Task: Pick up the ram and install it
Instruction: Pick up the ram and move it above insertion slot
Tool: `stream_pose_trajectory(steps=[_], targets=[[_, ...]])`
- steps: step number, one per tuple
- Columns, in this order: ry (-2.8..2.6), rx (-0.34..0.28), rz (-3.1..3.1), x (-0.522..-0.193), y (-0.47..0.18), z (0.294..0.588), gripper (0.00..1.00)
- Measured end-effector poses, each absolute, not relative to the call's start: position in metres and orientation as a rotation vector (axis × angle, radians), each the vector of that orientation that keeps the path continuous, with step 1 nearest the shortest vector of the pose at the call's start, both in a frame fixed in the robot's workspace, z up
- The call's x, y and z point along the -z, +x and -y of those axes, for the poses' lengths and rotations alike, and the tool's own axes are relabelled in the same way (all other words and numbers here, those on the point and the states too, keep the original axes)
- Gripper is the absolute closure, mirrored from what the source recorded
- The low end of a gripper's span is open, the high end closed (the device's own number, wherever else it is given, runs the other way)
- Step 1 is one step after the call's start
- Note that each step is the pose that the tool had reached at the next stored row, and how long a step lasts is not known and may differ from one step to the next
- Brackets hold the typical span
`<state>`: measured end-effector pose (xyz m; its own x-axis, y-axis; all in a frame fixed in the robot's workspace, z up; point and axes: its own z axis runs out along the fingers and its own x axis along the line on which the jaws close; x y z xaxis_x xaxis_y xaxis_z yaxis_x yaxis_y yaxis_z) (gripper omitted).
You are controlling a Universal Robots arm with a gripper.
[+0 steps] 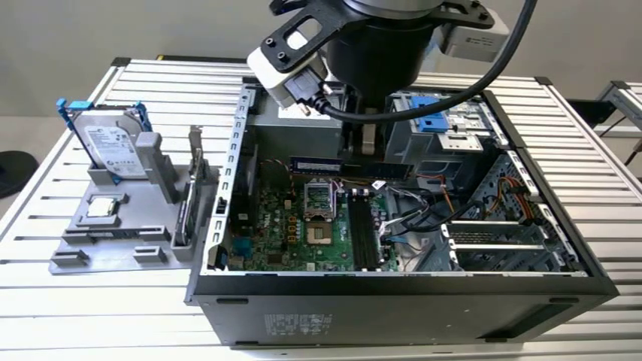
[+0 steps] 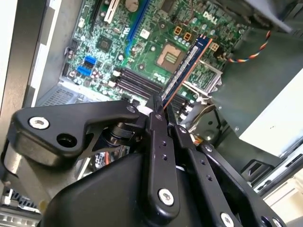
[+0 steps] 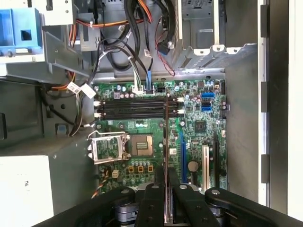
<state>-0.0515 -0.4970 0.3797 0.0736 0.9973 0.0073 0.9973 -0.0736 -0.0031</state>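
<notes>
My gripper [image 1: 367, 154] hangs inside the open computer case [image 1: 401, 289], shut on the ram [image 1: 351, 166]. The ram is a long dark stick with bluish marks, held level and on edge above the green motherboard [image 1: 291, 226]. In the second wrist view the ram [image 2: 187, 68] juts out from between the fingers [image 2: 156, 118], over the area between the CPU socket [image 2: 169, 54] and the black memory slots [image 2: 139, 85]. The first wrist view sees the ram [image 3: 166, 137] edge-on as a thin line running across the memory slots [image 3: 137, 108]; the gripper [image 3: 166, 191] is clamped on it.
On the exterior view's left, outside the case, a grey fixture [image 1: 120, 248] holds a hard drive with blue rails [image 1: 110, 147], a small square chip [image 1: 104, 207] and an upright card [image 1: 195, 177]. Cable bundles [image 1: 441, 214] and a blue drive bay [image 1: 426, 113] crowd the case.
</notes>
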Motion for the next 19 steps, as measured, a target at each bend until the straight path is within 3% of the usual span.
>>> stream_pose_trajectory(steps=[19], targets=[[-2.308, 0.005, 2.121, -0.38, -0.036, 0.496, 1.0]])
